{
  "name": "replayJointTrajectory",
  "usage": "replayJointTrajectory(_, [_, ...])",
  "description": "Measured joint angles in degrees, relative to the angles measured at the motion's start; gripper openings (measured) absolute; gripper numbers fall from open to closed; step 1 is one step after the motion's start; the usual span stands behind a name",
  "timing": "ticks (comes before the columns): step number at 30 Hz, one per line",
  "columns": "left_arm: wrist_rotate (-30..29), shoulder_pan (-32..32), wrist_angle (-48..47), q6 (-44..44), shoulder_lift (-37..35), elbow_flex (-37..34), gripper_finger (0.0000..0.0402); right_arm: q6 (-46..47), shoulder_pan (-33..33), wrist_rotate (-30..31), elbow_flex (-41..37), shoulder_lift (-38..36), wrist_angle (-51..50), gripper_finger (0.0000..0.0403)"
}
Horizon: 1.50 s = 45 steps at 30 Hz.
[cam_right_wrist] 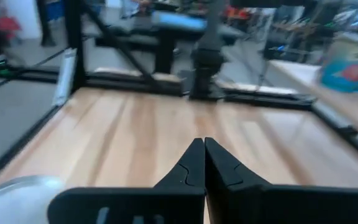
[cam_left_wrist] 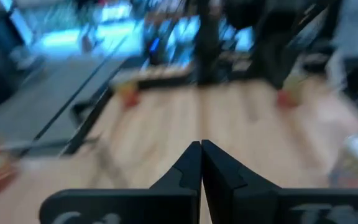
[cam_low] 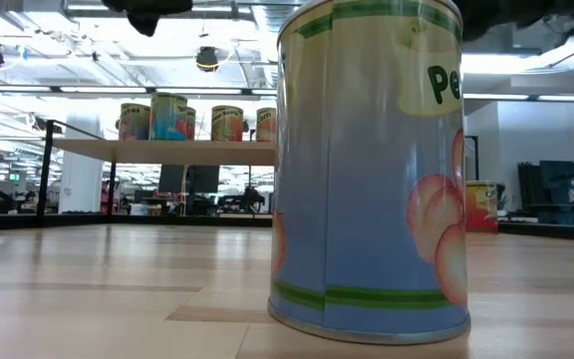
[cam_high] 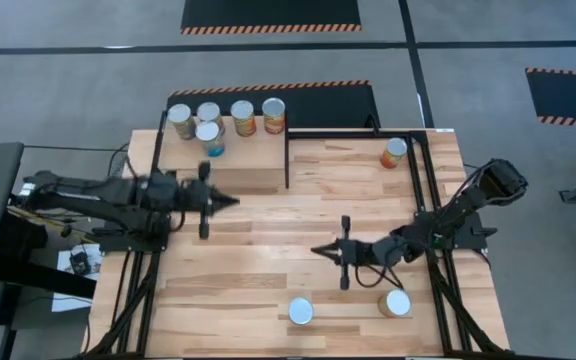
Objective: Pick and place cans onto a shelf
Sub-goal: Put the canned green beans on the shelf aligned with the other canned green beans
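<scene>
Shelf: raised light-wood box platform at the far left of the plank tabletop, carrying five silver-topped tins in orange, blue and grey labels.
Cans left: one orange-labelled tin at the far right edge; two silver-topped tins, and, near the front edge.
Left hand: dark two-finger left hand pinched fully together and empty, over the tabletop just in front of the shelf.
Right hand: dark two-finger right hand also closed tight on nothing, mid-tabletop, near the front pair of tins.
Step in hand, by judgement: fetching the next tin.
Doing it well: spread the fingers before descending, straddle the tin squarely at mid-height, lift straight, and set it on bare shelf clear of the standing five.
</scene>
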Motion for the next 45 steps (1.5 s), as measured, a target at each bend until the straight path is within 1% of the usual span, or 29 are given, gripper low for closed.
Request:
replayJointTrajectory(2, [0.0,-3.54,11.57,-1.28,-0.95,-6.65,0.0,2.38,2.52,1.08,2.68,0.0,-6.29,0.0011])
replayJointTrajectory(4, [0.2,-6.5,21.17,-1.16,-1.14,-11.87,0.0,6.47,5.25,3.89,7.05,0.04,-16.1,0.0011])
replayJointTrajectory(6, [0.39,-8.77,27.77,0.57,-1.11,-15.53,0.0,13.42,7.66,5.78,12.43,0.04,-28.46,0.0011])
replayJointTrajectory(8, [0.31,-10.24,31.2,2.22,-1.1,-17.92,0.0,22.62,9.56,6.28,17.92,0.51,-41.03,0.0011])
replayJointTrajectory(10, [0.23,-11.13,32.35,2.93,-1.1,-19.23,0.0,31.86,11.54,6.21,23.04,1.81,-51.72,0.0011])
replayJointTrajectory(12, [0.24,-11.66,31.91,2.77,-1.09,-19.43,0.0,39.27,13.82,5.91,27.52,3.35,-60.38,0.0011])
replayJointTrajectory(15, [0.21,-12.26,31.03,2.2,-1.1,-19.43,0.0,49.23,17.34,2.74,33.16,6.4,-71.44,0.0012])
replayJointTrajectory(17, [0.23,-12.55,30.85,2.22,-1.1,-19.43,0.0,57.82,19.54,-0.1,36.25,8.39,-78.72,0.0016])
replayJointTrajectory(22, [0.25,-12.92,30.74,2.01,-1.1,-19.43,0.0,79.37,23.99,-6.53,44.46,13.32,-93.74,0.0053])
replayJointTrajectory(28, [0.25,-12.92,30.28,2.05,-1.08,-19.43,0.0,98.21,27.05,-17.95,53.51,19.59,-111.94,0.0103])
replayJointTrajectory(32, [0.25,-12.92,30.28,2.54,-1.08,-19.43,0.0,104.88,27.57,-23.33,55.72,22.28,-117.08,0.0129])
replayJointTrajectory(37, [0.25,-12.92,30.28,2.66,-1.08,-19.43,0.0,106.68,27.02,-25.08,55.7,24.24,-118.46,0.0147])
replayJointTrajectory(40, [0.25,-12.92,30.28,2.66,-1.08,-19.43,0.0,106.66,26.1,-27.15,55.68,25.45,-120.5,0.0148])
replayJointTrajectory(45, [0.25,-12.92,30.28,2.53,-1.08,-19.43,0.0,106.44,24.38,-27.7,55.66,26.58,-123.22,0.0132])
